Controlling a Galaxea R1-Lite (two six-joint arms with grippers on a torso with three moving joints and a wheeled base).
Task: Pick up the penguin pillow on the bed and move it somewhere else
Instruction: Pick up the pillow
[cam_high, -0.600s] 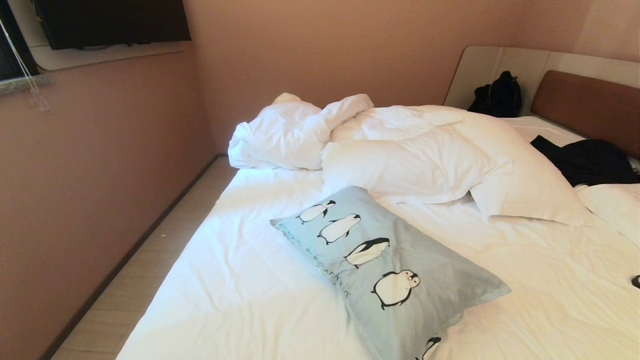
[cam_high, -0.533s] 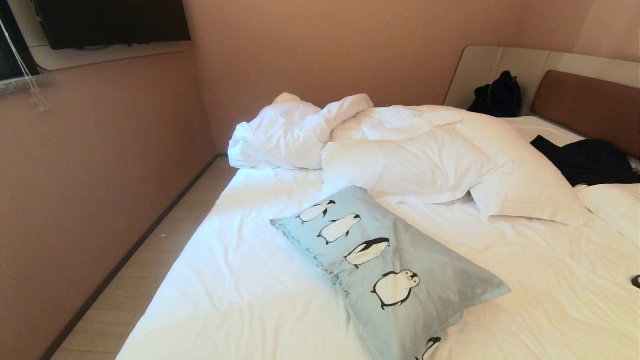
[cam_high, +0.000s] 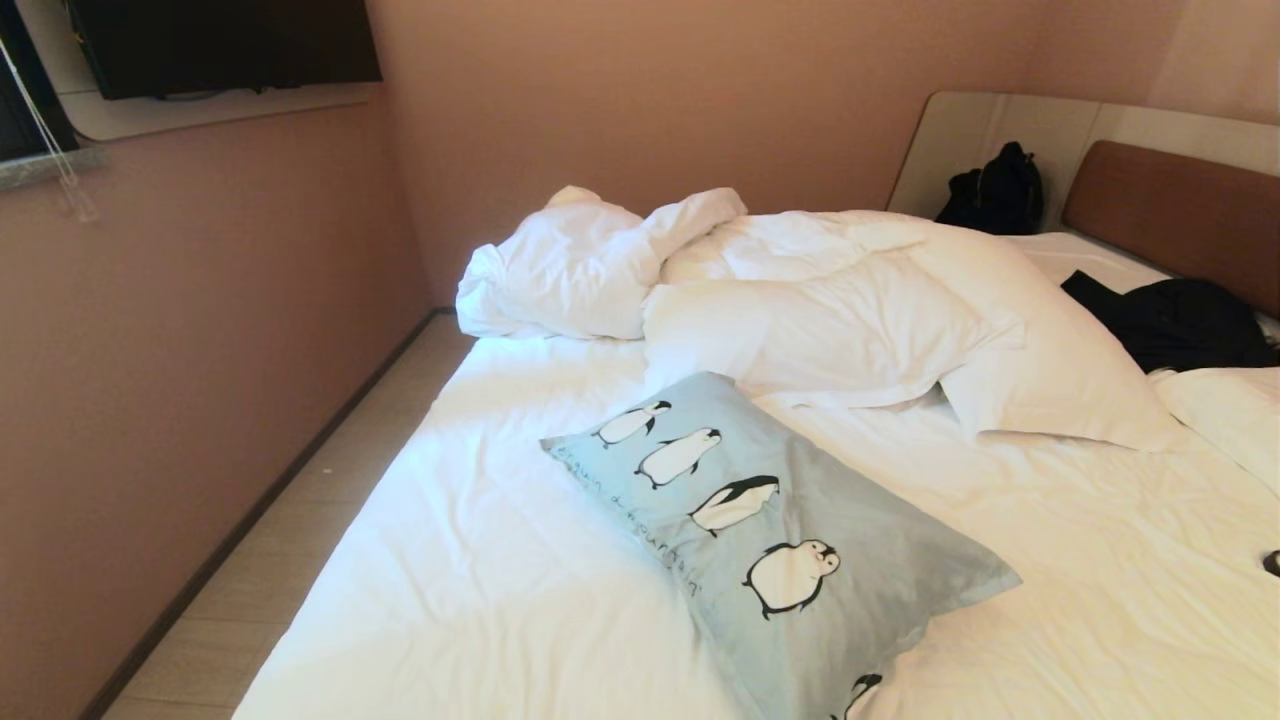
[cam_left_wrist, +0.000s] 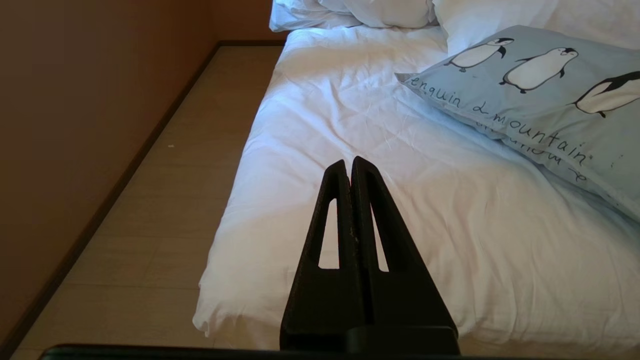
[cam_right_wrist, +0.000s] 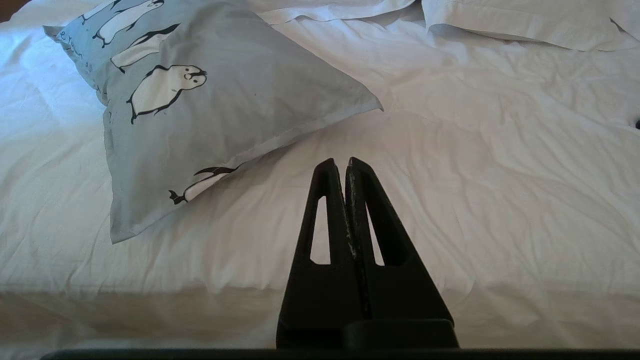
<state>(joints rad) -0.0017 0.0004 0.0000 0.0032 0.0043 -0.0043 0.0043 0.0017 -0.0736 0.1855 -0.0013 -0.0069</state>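
Penguin pillow is lying flat on the bed, roughly 6 o'clock in head view — untouched. Left gripper and right gripper are both sitting pinched closed, empty (need opening first). I'd go for a corner — fabric bunches easier.

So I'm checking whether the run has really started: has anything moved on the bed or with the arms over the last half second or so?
Nothing visibly changed. The penguin pillow lies in the same spot on the bed, untouched, with the white duvet bunched behind it as before. Neither arm shows in the head view; the left gripper and right gripper are shut and empty, short of the pillow.
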